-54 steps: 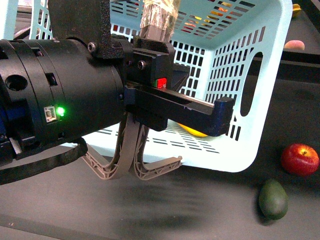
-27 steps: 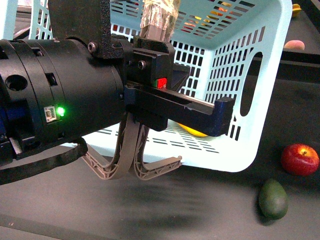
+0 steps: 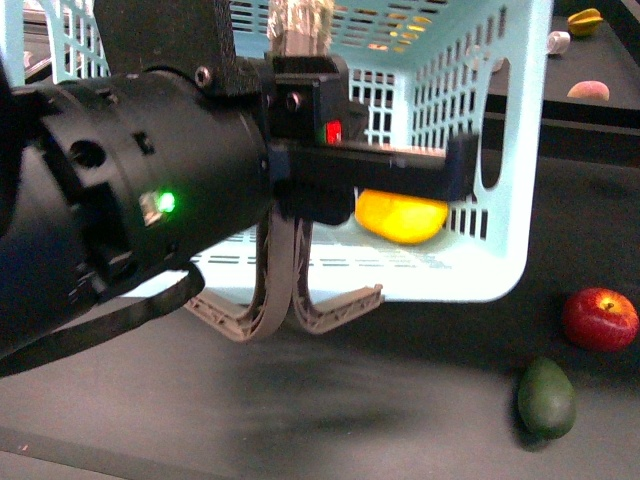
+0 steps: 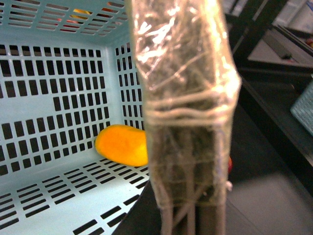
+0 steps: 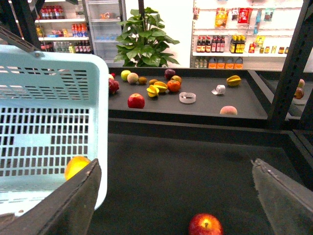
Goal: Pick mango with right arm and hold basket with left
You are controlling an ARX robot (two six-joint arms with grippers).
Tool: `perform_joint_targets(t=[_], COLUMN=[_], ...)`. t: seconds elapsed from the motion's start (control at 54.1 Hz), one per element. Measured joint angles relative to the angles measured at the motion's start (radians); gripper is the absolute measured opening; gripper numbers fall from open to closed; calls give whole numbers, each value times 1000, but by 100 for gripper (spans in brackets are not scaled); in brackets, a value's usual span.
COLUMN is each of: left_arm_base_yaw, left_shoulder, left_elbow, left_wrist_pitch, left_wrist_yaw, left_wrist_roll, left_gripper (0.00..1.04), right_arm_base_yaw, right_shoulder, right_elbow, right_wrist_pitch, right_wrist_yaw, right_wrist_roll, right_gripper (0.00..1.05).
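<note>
Yellow-orange mango (image 3: 400,216) lying inside tilted basket (image 3: 505,150); right claw (image 5: 176,196) hanging wide, empty, away from it; left claw (image 4: 183,122) state untellable.

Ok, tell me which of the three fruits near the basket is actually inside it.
The mango: the yellow-orange oval lying on the floor of the light blue basket. The red apple and the dark green fruit sit outside on the dark table.

There was one light blue basket (image 3: 520,150) with one mango (image 3: 401,217) inside. Nearby lay one red apple (image 3: 599,318) and one avocado (image 3: 546,397).
</note>
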Motion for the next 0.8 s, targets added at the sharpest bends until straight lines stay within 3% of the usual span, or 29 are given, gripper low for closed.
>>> perform_joint_targets(t=[0.055, 0.24, 0.536, 0.795], left_arm_base_yaw=[13, 101, 242, 323], left_shoulder=[24, 132, 286, 408], left_elbow=[34, 182, 407, 555], left_wrist_pitch=[0, -11, -183, -260], left_wrist_yaw=[-20, -138, -280, -313], left_wrist_roll=[-32, -241, -640, -908], left_gripper=[7, 7, 7, 7], right_arm_base_yaw=[0, 0, 0, 0], right_shoulder=[0, 0, 0, 0], right_elbow=[0, 0, 0, 0], right_wrist_pitch=[0, 0, 0, 0], right_wrist_yaw=[0, 0, 0, 0], right_wrist_roll=[0, 0, 0, 0], right_gripper=[99, 97, 97, 97])
